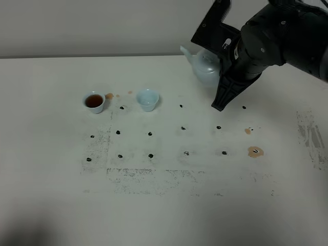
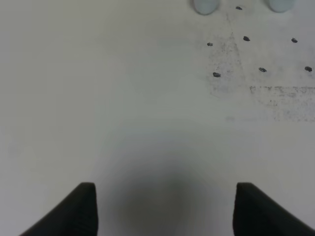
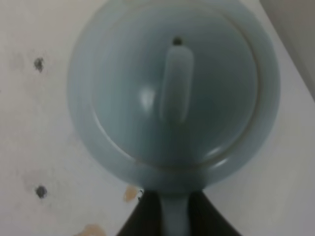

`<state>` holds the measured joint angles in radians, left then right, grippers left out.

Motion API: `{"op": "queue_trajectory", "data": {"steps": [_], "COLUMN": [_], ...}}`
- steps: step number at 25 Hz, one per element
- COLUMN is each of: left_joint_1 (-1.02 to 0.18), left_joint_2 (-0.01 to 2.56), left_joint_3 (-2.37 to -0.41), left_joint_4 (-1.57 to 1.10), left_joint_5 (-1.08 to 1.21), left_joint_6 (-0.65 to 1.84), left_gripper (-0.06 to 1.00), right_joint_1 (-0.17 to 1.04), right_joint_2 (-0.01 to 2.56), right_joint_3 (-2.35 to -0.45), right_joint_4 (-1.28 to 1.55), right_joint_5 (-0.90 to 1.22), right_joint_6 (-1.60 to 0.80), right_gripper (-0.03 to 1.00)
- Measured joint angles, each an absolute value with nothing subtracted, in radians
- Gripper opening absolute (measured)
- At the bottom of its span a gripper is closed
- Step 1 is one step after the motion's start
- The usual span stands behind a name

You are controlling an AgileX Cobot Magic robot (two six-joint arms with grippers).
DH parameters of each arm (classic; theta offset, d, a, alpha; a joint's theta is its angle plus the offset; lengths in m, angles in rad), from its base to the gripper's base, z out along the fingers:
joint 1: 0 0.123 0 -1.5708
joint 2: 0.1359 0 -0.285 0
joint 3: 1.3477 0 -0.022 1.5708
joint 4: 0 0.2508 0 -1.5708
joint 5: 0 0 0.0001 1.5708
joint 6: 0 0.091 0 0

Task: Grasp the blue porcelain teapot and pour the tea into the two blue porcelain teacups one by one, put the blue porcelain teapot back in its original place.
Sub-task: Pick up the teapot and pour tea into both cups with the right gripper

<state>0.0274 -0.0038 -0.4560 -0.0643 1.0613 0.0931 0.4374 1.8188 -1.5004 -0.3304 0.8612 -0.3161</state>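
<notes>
Clamping teapot (image 1: 205, 69) handle: right gripper (image 3: 173, 206); spout points left toward nearer teacup (image 1: 147, 99); left gripper (image 2: 165, 206) jaws spread.

High overview; right-wrist close-up sharing teapot (image 1: 205, 69)

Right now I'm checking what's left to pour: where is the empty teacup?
In the exterior high view the empty teacup stands left of centre, just right of the filled teacup and well left of the teapot.
</notes>
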Motion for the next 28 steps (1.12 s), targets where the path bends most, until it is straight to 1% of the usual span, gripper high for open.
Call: {"op": "queue_trajectory", "data": {"steps": [15,28], "left_joint_1": [0.027,0.027], "left_joint_2": [-0.004,-0.004], "left_joint_3": [-0.456,-0.456], "left_joint_4": [-0.064,-0.064], "left_joint_5": [1.061,1.061], "left_joint_6": [0.094,0.094], "left_gripper": [0.6,0.6], "right_joint_1": [0.438,0.513], "right_joint_2": [2.11,2.179], "right_joint_3": [-1.754,-1.772], "right_joint_4": [-0.33,-0.479], "right_joint_5": [0.851,0.815], "right_joint_6": [-0.457,-0.488], "right_gripper": [0.08,0.08]}}
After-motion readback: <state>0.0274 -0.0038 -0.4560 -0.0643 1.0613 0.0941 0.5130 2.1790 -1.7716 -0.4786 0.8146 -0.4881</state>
